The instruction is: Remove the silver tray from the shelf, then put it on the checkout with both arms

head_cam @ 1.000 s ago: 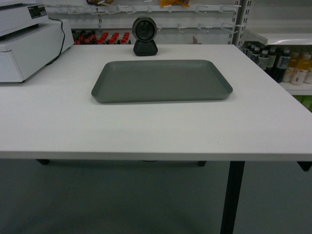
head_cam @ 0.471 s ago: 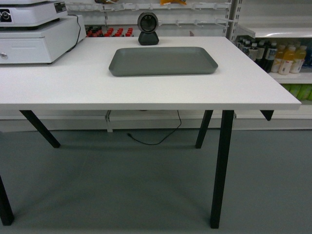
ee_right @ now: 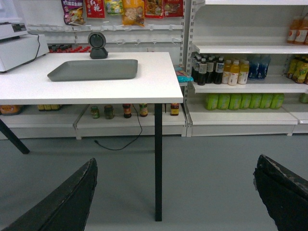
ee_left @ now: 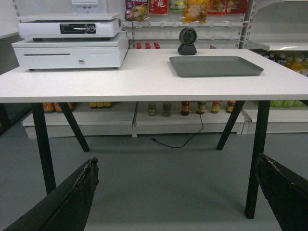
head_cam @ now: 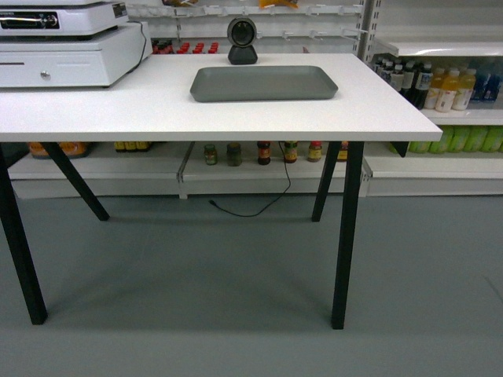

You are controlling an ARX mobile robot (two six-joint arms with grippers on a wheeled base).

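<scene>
The silver tray (head_cam: 264, 82) lies flat on the white checkout (head_cam: 196, 118), toward its back right, with nothing holding it. The left wrist view shows the tray (ee_left: 216, 66) on the checkout (ee_left: 120, 77) as well. My left gripper (ee_left: 177, 161) hangs open over the grey floor, well short of the table. My right gripper (ee_right: 176, 161) is open too and empty, low in front of the table's right end, with the tray (ee_right: 94, 70) far ahead on the left. Neither arm shows in the head view. A white shelf (ee_right: 240, 48) stands to the right.
A white cash register (head_cam: 63, 47) sits on the checkout's left end. A black scanner (head_cam: 242, 39) stands just behind the tray. Dark table legs (head_cam: 343, 236) and a floor cable (head_cam: 251, 210) lie ahead. Drink bottles (ee_right: 231, 71) fill the shelves at right.
The head view has drawn back from the checkout, so the legs and floor now show. The tray stays where it was on the table.
</scene>
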